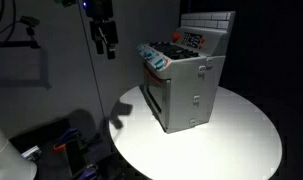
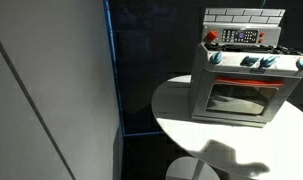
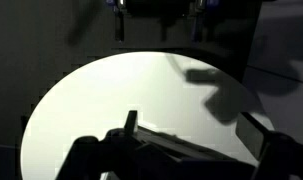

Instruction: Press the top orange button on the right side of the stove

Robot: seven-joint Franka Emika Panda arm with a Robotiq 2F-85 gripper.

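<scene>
The small grey toy stove (image 1: 187, 85) stands on a round white table (image 1: 241, 140), with a white tiled back panel and a dark cooktop. It shows in both exterior views, front-on with its oven window in one (image 2: 243, 80). A red control (image 2: 213, 37) sits at the cooktop's far left; the orange buttons are too small to tell apart. My gripper (image 1: 105, 42) hangs high in the air, well off to the side of the stove and off the table. In the wrist view its fingers (image 3: 191, 122) stand wide apart and empty above the table top (image 3: 111, 90).
A dark wall panel (image 2: 51, 90) fills the side of an exterior view. Cables and dark equipment (image 1: 66, 145) lie on the floor beside the table. A shadow (image 3: 219, 88) falls on the table in the wrist view.
</scene>
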